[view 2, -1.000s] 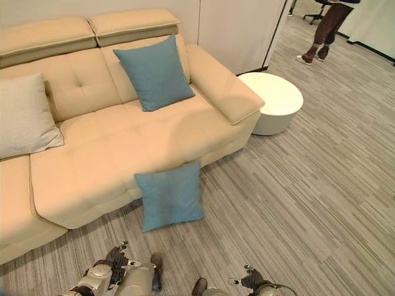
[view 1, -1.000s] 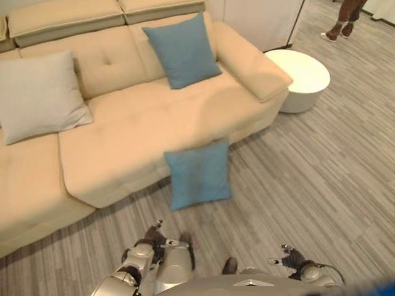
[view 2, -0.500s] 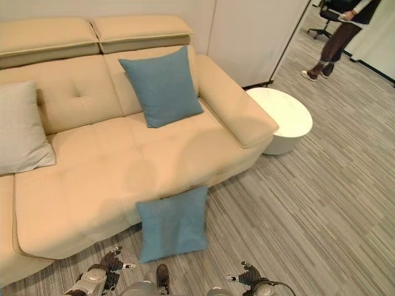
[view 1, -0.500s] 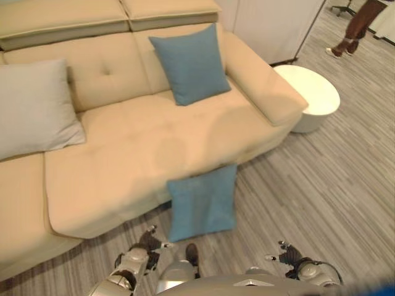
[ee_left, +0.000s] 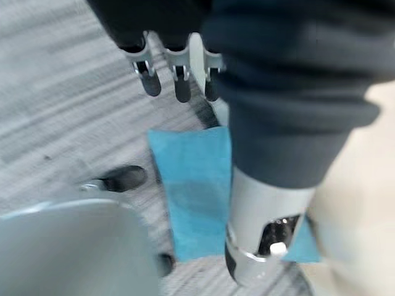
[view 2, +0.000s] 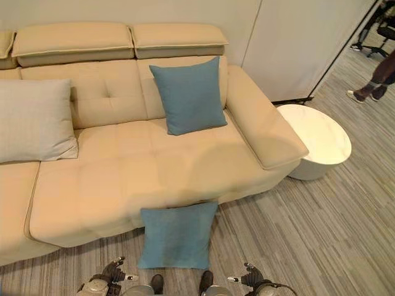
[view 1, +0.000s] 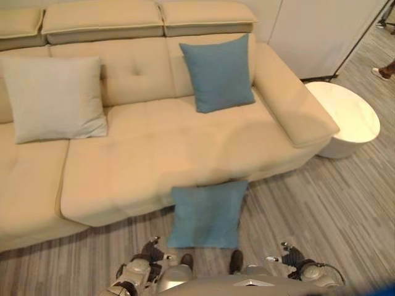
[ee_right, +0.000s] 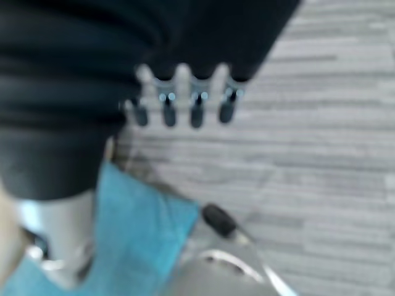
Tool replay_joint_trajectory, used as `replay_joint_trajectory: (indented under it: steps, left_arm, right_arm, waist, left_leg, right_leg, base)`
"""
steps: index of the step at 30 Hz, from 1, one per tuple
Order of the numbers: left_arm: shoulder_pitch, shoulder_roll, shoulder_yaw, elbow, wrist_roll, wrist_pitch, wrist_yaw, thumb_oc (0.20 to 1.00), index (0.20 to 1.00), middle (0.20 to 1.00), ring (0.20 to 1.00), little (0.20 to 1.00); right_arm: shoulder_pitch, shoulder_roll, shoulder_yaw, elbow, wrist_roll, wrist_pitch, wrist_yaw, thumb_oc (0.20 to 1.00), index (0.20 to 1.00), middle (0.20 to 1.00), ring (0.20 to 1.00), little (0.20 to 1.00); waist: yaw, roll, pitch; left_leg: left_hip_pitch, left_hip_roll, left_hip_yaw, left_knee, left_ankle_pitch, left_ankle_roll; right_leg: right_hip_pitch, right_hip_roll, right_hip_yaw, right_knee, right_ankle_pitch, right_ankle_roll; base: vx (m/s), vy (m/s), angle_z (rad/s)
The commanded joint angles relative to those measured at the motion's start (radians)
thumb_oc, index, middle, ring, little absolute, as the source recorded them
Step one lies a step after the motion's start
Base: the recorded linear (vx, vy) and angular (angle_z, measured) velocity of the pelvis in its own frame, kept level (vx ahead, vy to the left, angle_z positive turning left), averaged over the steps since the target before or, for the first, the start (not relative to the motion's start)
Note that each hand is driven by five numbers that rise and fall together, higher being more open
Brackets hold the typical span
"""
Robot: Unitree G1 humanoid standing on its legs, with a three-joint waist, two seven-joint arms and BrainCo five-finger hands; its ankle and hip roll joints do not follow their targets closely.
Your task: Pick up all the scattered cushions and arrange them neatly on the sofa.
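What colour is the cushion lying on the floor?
Blue; the floor cushion shows best in the right eye view.

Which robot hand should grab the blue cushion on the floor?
Probably the left robot hand: it hangs open just below the floor cushion's near left corner. The right robot hand, open too, sits further off to the cushion's side. Both may be needed.

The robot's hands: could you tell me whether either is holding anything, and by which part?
Nothing is held. The left hand and right hand hang open above the floor; the blue cushion leans untouched against the sofa.
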Motion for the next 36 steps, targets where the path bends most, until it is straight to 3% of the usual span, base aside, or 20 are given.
replay_joint_trajectory:
  steps: [1,3,6,7,9,10,11,12,19,31,36]
  left_arm:
    - [-0.145,-0.015,-0.011,-0.074,-0.071,-0.068,0.08,1.0,1.0,1.0,1.0,1.0]
    - [-0.166,-0.013,-0.017,-0.104,-0.089,-0.078,0.099,1.0,1.0,1.0,1.0,1.0]
    - [-0.263,-0.004,-0.033,-0.182,-0.15,-0.111,0.181,1.0,1.0,1.0,1.0,1.0]
    - [-0.322,0.009,-0.037,-0.202,-0.169,-0.123,0.228,1.0,1.0,1.0,1.0,1.0]
    - [-0.354,0.016,-0.041,-0.195,-0.174,-0.128,0.25,1.0,1.0,1.0,1.0,1.0]
    - [-0.417,0.039,-0.036,-0.194,-0.186,-0.136,0.291,1.0,1.0,1.0,1.0,1.0]
    - [-0.42,0.04,-0.036,-0.194,-0.186,-0.137,0.291,1.0,1.0,1.0,1.0,1.0]
    - [-0.44,0.049,-0.034,-0.194,-0.19,-0.137,0.301,1.0,1.0,1.0,1.0,1.0]
    - [-0.631,0.12,-0.026,-0.146,-0.178,-0.11,0.376,1.0,1.0,1.0,1.0,1.0]
    - [-0.779,0.093,-0.013,-0.119,-0.26,-0.101,0.477,1.0,1.0,1.0,1.0,1.0]
    - [-0.806,0.091,-0.035,-0.101,-0.302,-0.099,0.441,1.0,1.0,1.0,1.0,1.0]
  right_arm:
    - [-0.071,-0.064,0.005,-0.041,0.064,-0.04,-0.058,1.0,1.0,1.0,1.0,1.0]
    - [-0.093,-0.07,-0.005,-0.053,0.082,-0.047,-0.074,1.0,1.0,1.0,1.0,1.0]
    - [-0.195,-0.082,-0.013,-0.083,0.121,-0.059,-0.145,1.0,1.0,1.0,1.0,1.0]
    - [-0.261,-0.091,-0.002,-0.098,0.13,-0.064,-0.184,1.0,1.0,1.0,1.0,1.0]
    - [-0.291,-0.096,0.01,-0.102,0.133,-0.06,-0.2,1.0,1.0,1.0,1.0,1.0]
    - [-0.354,-0.108,0.023,-0.12,0.141,-0.067,-0.233,1.0,1.0,1.0,1.0,1.0]
    - [-0.356,-0.108,0.022,-0.12,0.141,-0.067,-0.233,1.0,1.0,1.0,1.0,1.0]
    - [-0.382,-0.114,0.029,-0.137,0.139,-0.069,-0.247,1.0,1.0,1.0,1.0,1.0]
    - [-0.556,-0.186,0.017,-0.282,0.14,-0.116,-0.374,1.0,1.0,1.0,1.0,1.0]
    - [-0.786,-0.241,-0.008,-0.234,0.216,-0.127,-0.492,1.0,1.0,1.0,1.0,1.0]
    - [-0.822,-0.26,0.01,-0.268,0.203,-0.135,-0.499,1.0,1.0,1.0,1.0,1.0]
  waist:
    - [-0.026,0.0,0.102]
    - [-0.03,0.006,0.123]
    - [-0.043,0.027,0.189]
    - [-0.05,0.038,0.199]
    - [-0.052,0.042,0.203]
    - [-0.057,0.047,0.222]
    - [-0.057,0.046,0.221]
    - [-0.061,0.048,0.226]
    - [-0.093,0.057,0.272]
    - [-0.078,0.051,0.263]
    - [-0.081,0.041,0.251]
  left_leg:
    - [-0.116,-0.023,0.061,0.104,-0.079,-0.014]
    - [-0.159,-0.021,0.061,0.125,-0.077,-0.013]
    - [-0.326,-0.005,0.07,0.221,-0.083,-0.004]
    - [-0.416,-0.003,0.08,0.268,-0.086,0.005]
    - [-0.459,-0.002,0.087,0.295,-0.091,0.011]
    - [-0.528,-0.004,0.088,0.36,-0.129,0.014]
    - [-0.543,-0.004,0.095,0.355,-0.101,0.021]
    - [-0.566,-0.002,0.093,0.387,-0.136,0.017]
    - [-0.849,0.02,0.107,0.607,-0.206,0.042]
    - [-1.201,0.01,0.07,0.811,-0.263,0.058]
    - [-1.277,0.002,0.06,0.837,-0.262,0.061]
  right_leg:
    - [-0.044,-0.031,-0.002,0.145,-0.16,0.048]
    - [-0.09,-0.036,0.0,0.166,-0.159,0.044]
    - [-0.28,-0.057,0.021,0.289,-0.164,0.032]
    - [-0.376,-0.062,0.041,0.35,-0.173,0.025]
    - [-0.424,-0.067,0.049,0.382,-0.178,0.023]
    - [-0.499,-0.074,0.074,0.454,-0.217,0.026]
    - [-0.512,-0.075,0.067,0.445,-0.191,0.019]
    - [-0.542,-0.077,0.088,0.486,-0.222,0.024]
    - [-0.838,-0.101,0.149,0.717,-0.284,0.003]
    - [-1.181,-0.117,0.177,0.928,-0.346,-0.018]
    - [-1.259,-0.113,0.182,0.959,-0.348,-0.023]
  base:
    - [-0.19,-0.045,0.2]
    - [-0.26,-0.011,0.1]
    - [-0.38,0.052,0.01]
    - [-0.32,0.125,-0.07]
    - [-0.13,0.092,-0.38]
    - [-0.08,0.045,-0.49]
    - [-0.03,0.071,-0.41]
    - [-0.05,0.056,-0.1]
    - [-0.05,0.087,-0.15]
    - [0.0,-0.005,0.05]
    - [0.02,-0.021,0.06]
